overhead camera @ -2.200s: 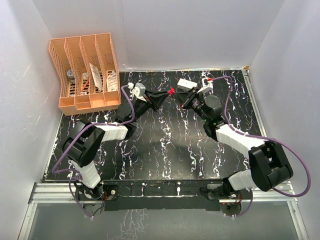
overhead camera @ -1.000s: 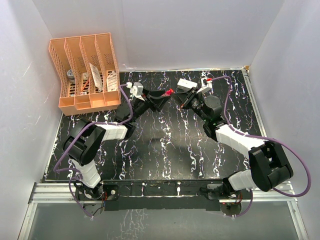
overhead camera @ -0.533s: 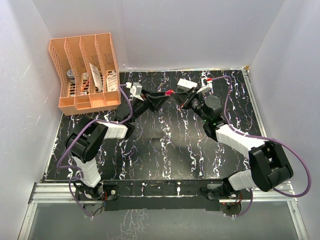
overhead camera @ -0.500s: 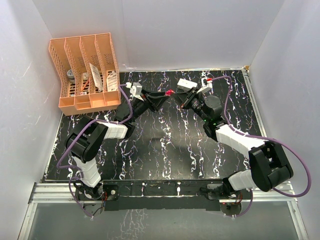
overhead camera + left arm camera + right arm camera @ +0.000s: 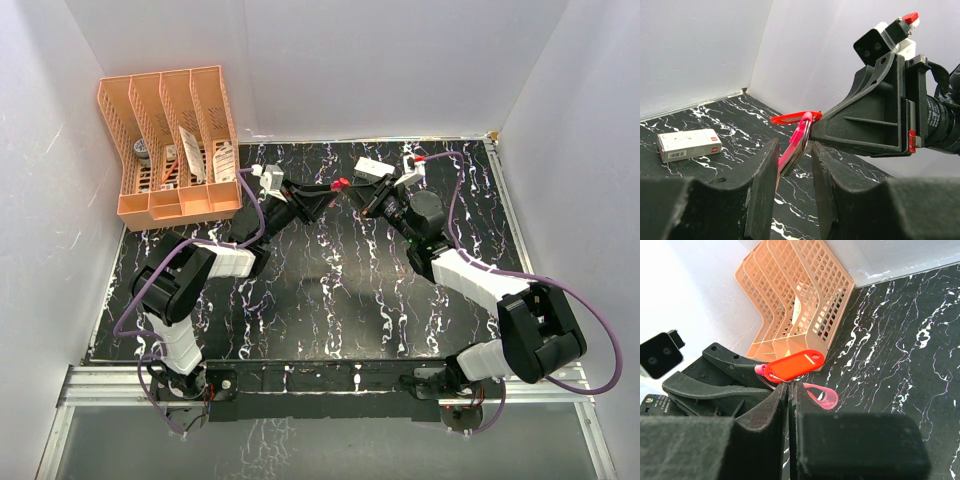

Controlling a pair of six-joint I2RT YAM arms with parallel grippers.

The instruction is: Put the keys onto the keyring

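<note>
Two grippers meet in the air toward 12 o'clock of the table point(image 5: 330, 290). The right gripper point(image 5: 789, 386) is pinched tight on the one keyring point(image 5: 799, 136). Its single pink tag hangs between the two fingers of the left gripper point(image 5: 794, 147); I cannot tell whether they press it. One red key point(image 5: 794, 365) tag sits at the right tips. One white box point(image 5: 687, 144) lies at their 2 o'clock, and one peach rack point(image 5: 170, 145) stands at the table's 10 o'clock.
</note>
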